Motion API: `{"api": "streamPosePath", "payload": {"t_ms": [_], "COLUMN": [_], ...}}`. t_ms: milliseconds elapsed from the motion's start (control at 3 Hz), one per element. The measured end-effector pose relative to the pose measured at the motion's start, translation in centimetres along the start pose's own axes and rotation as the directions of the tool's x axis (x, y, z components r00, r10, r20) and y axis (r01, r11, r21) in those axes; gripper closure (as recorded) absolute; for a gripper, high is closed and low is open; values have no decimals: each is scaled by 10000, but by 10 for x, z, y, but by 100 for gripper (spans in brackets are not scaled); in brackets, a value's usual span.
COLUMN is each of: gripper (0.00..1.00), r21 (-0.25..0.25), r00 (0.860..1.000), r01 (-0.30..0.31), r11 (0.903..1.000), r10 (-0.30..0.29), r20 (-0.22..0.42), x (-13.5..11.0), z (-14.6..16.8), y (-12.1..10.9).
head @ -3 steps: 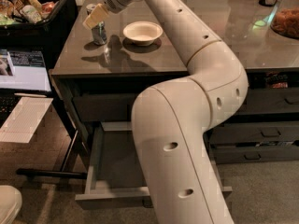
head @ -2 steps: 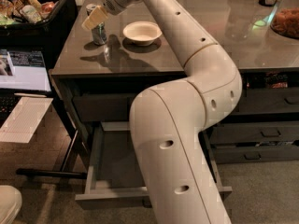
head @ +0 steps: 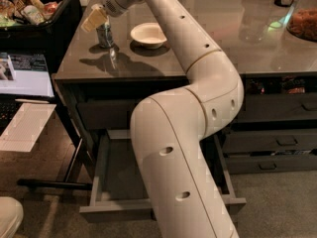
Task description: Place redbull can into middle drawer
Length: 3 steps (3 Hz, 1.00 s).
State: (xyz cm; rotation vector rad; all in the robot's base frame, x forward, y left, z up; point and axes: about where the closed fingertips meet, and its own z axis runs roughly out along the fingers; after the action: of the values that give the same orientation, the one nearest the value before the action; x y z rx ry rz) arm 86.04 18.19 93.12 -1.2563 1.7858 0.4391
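Observation:
The redbull can stands upright on the dark counter, near its left back part, just left of a white bowl. My gripper is at the end of the long white arm, right over the can's top and a little to its left; whether it touches the can I cannot tell. The middle drawer is pulled out below the counter. Its inside looks bare, and my arm's lower link hides its right half.
A black bin of snack packets stands left of the counter. A laptop and papers sit lower left. Closed drawers are on the right. A glass and a snack bowl are at the counter's back right.
My arm's elbow and lower link have shifted slightly left. The gripper stays over the can, which has not moved.

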Motion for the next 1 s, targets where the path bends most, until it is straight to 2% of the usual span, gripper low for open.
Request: {"api": "streamPosePath", "payload": {"t_ms": [667,1000], "gripper": [67,91], "r21": [123,122], "r00": [9986,9986], "r01": [-474,-474], "r11": [9988,9988], "r10": [477,477], "r20": [-248,-248], "x": [12,12], "z": [3,3], "y": [-7,-7]}}
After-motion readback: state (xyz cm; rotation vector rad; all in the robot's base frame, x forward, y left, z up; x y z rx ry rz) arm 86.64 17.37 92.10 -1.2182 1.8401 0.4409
